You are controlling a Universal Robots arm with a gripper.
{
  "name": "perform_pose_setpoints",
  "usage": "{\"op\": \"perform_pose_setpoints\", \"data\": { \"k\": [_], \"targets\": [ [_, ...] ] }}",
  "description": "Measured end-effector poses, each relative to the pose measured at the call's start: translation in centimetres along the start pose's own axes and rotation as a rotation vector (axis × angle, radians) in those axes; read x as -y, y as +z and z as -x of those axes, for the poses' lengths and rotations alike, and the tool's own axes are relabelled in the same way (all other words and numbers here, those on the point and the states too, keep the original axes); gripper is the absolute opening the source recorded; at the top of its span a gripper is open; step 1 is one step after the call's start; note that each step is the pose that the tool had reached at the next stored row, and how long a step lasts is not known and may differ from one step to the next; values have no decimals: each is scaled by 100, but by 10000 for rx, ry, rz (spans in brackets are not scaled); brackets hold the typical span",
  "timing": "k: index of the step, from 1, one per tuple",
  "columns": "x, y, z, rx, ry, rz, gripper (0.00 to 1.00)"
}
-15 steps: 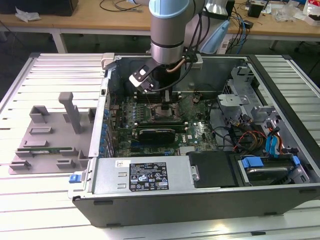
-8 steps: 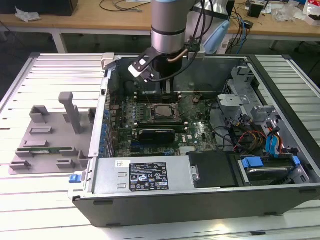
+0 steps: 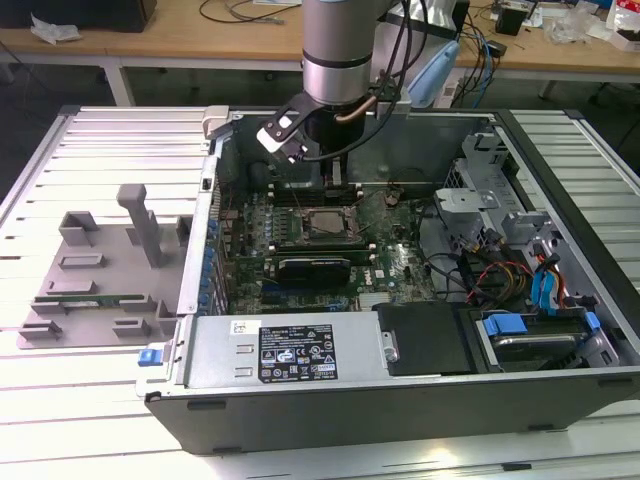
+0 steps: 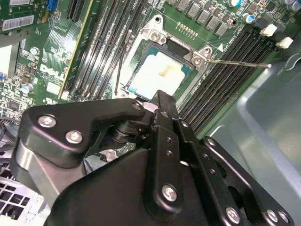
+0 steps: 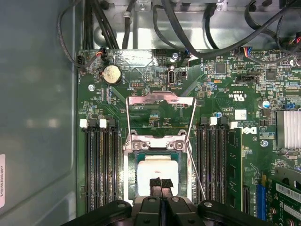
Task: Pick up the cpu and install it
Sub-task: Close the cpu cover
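Here, an open computer case (image 3: 300,420) is being shown mid-frame in the exterior view, its motherboard (image 3: 400,265) under the arm (image 3: 340,50) at upper centre. The gripper (image 5: 161,182) is being held above the socket (image 5: 155,146), fingers clenched on nothing. The cpu (image 5: 157,167) is being seen flat inside that socket, plate upward, square with no long axis, edges parallel to the memory slots (image 5: 99,165). Seating is judged done; the load plate (image 5: 160,99) is being shown raised, clamping not yet done.
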State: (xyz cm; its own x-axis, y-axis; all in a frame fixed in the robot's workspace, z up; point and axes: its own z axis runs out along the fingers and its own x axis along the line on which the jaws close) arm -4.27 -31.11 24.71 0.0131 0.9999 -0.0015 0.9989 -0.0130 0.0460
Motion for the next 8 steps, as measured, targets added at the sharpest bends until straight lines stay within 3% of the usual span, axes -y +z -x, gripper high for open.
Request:
{"op": "perform_pose_setpoints", "data": {
  "k": [7, 8],
  "targets": [
    [0, -6, 0, 1, 0, -1, 11],
    [-3, -58, 0, 0, 0, 0, 11]
  ]
}}
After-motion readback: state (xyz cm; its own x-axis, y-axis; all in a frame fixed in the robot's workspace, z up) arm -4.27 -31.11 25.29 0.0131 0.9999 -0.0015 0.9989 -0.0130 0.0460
